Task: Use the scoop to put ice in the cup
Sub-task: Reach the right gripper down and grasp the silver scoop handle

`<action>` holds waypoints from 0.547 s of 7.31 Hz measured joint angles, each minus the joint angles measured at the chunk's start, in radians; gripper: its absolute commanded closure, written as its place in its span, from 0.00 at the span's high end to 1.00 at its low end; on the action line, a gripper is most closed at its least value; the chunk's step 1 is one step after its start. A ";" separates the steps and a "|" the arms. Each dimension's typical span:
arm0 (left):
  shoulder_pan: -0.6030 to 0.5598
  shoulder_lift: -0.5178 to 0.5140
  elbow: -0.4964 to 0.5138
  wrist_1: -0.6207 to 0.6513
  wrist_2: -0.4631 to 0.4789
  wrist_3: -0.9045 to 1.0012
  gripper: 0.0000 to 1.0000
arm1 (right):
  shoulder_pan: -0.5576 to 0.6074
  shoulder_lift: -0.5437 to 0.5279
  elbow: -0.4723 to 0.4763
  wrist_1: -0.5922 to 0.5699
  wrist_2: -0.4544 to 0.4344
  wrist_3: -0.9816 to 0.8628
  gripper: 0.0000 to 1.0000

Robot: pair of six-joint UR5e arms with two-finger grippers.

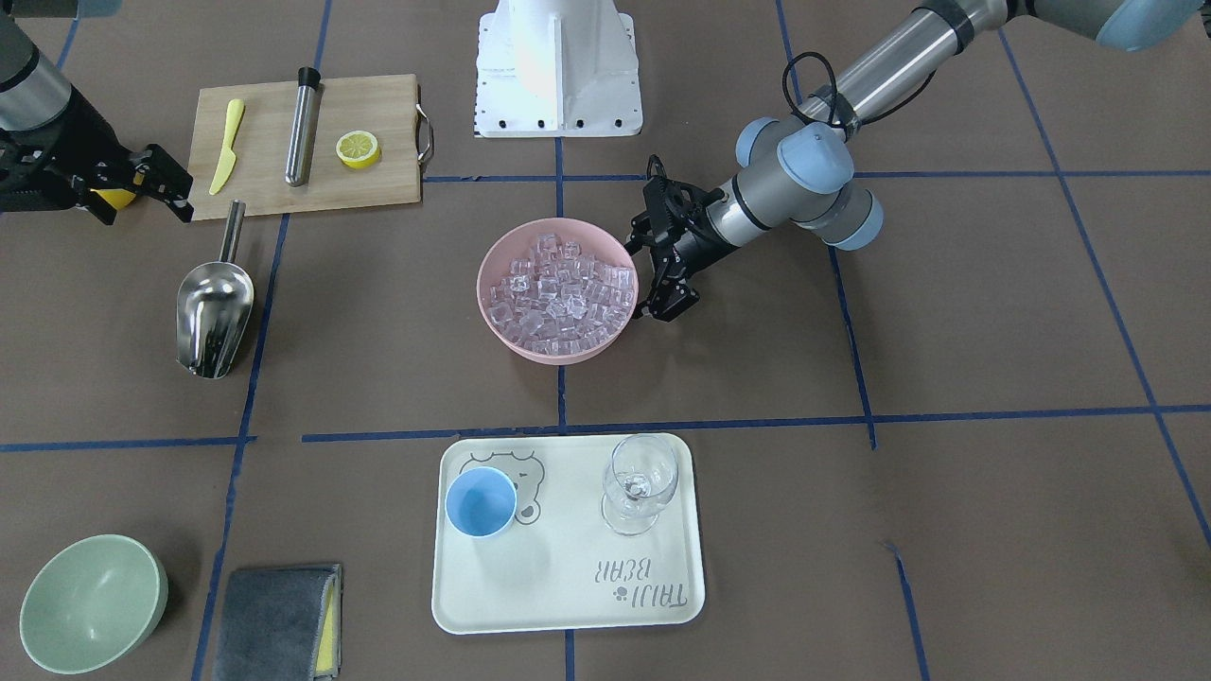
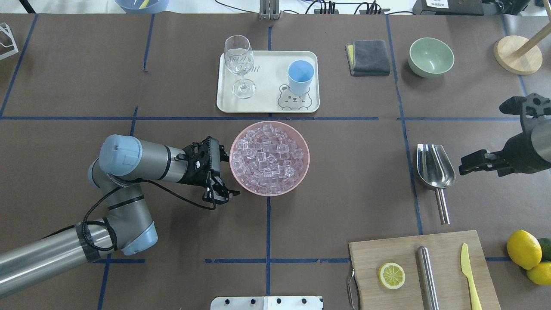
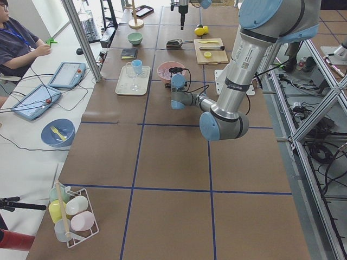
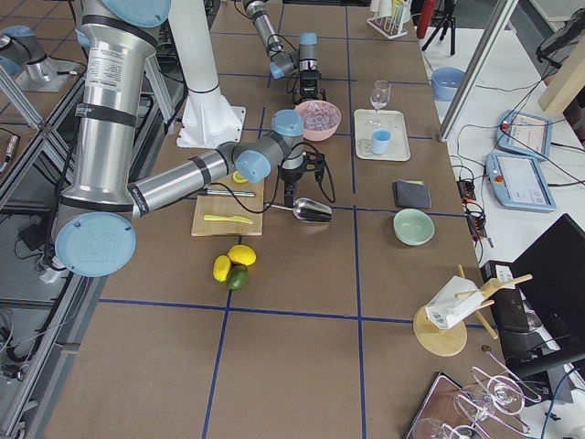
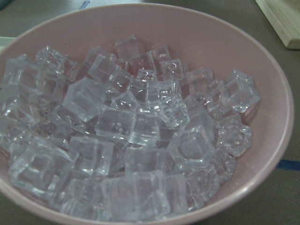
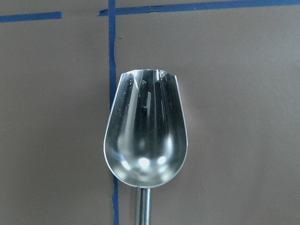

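Note:
The ice (image 2: 269, 157) is a heap of clear cubes in a pink bowl (image 2: 301, 172) at the table's middle; it fills the left wrist view (image 5: 131, 131). The light-blue cup (image 2: 300, 76) stands upright and empty on a cream tray (image 2: 267, 105) beyond the bowl. The steel scoop (image 2: 434, 168) lies on the table to the right, trough up, handle toward the robot; the right wrist view shows it empty (image 6: 145, 136). My left gripper (image 2: 224, 172) is open and empty beside the bowl's left rim. My right gripper (image 2: 481, 137) is open and empty, above and to the right of the scoop.
A wine glass (image 2: 239, 64) stands on the tray. A grey cloth (image 2: 368, 57) and a pale green bowl (image 2: 431, 56) are at the far right. A cutting board (image 2: 422, 271) near the robot holds a lemon half, a steel cylinder and a yellow knife. Lemons (image 2: 523, 249) lie beside it.

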 measured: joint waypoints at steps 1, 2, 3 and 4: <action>0.000 0.000 0.000 -0.001 0.000 0.000 1.00 | -0.071 -0.013 -0.001 0.035 -0.060 0.081 1.00; -0.001 0.000 0.000 -0.003 0.000 0.000 1.00 | -0.135 -0.014 -0.012 0.052 -0.111 0.138 1.00; -0.001 0.000 0.000 -0.005 0.000 0.000 1.00 | -0.178 0.000 -0.041 0.060 -0.139 0.164 0.99; -0.002 -0.001 -0.001 -0.006 0.000 0.000 1.00 | -0.206 0.026 -0.076 0.066 -0.154 0.174 0.94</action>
